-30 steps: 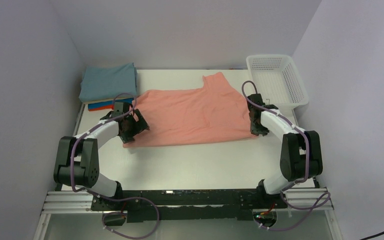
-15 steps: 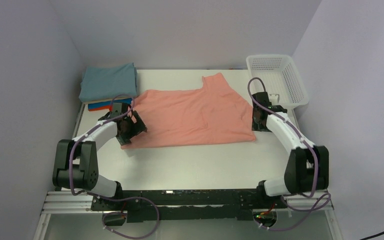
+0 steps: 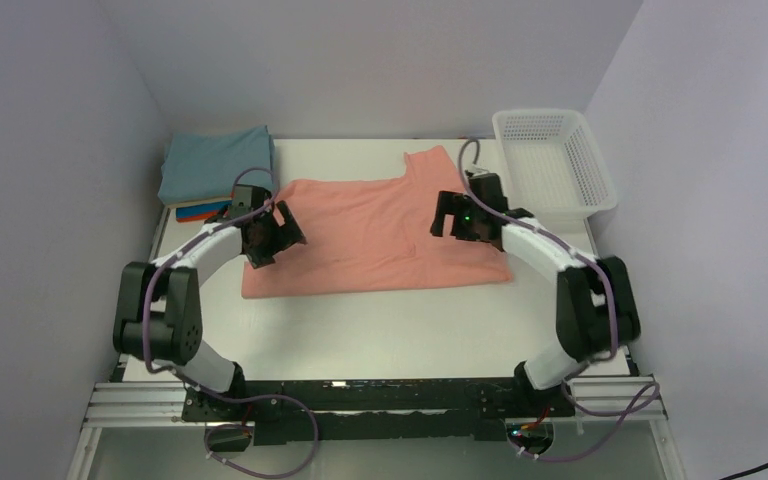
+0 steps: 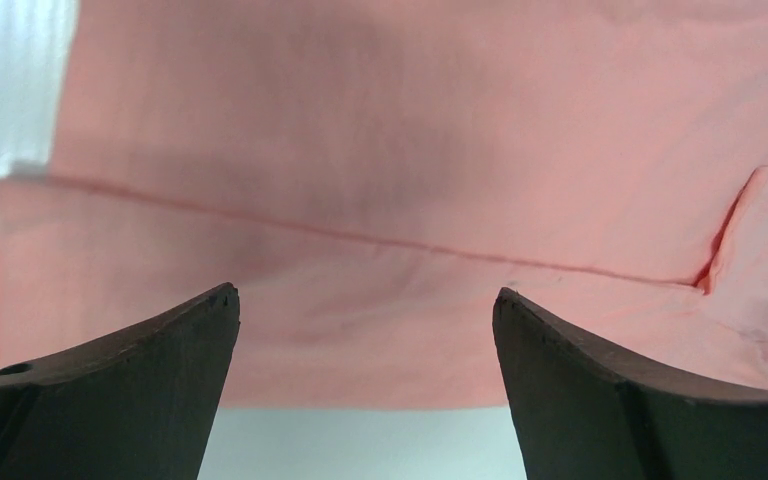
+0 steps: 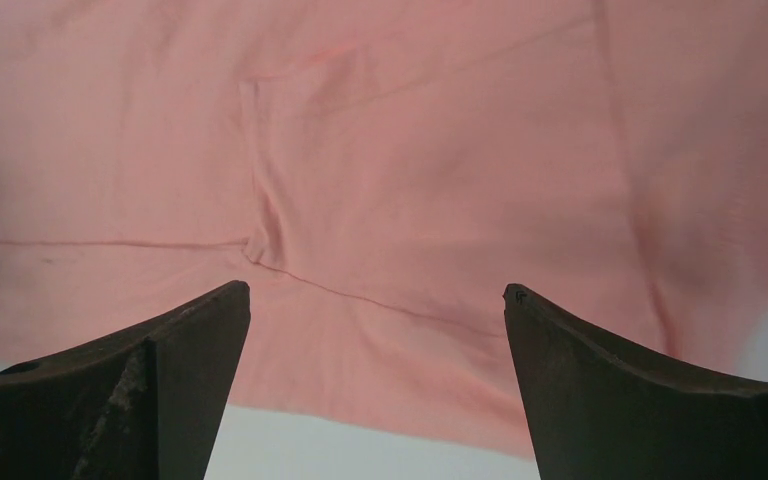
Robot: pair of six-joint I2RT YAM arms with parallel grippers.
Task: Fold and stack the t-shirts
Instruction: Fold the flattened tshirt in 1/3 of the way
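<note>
A salmon-pink t-shirt (image 3: 375, 235) lies flat across the middle of the white table, one sleeve (image 3: 430, 160) pointing to the back. My left gripper (image 3: 280, 234) hovers open over its left part, nothing between the fingers; the left wrist view shows pink cloth (image 4: 360, 150) with a seam below the gripper (image 4: 365, 300). My right gripper (image 3: 447, 216) hangs open above the shirt's right part; its wrist view shows the gripper (image 5: 377, 295) over the cloth (image 5: 410, 150) and its near hem. A stack of folded t-shirts, teal (image 3: 218, 165) on top, sits at the back left.
A white mesh basket (image 3: 560, 150) stands at the back right corner. Bare white table (image 3: 380, 330) runs between the shirt's near edge and the arm bases. Grey walls close in on both sides and at the back.
My right gripper has opened, let go of the shirt's right edge and swung left over the cloth. The left gripper has shifted a little toward the back.
</note>
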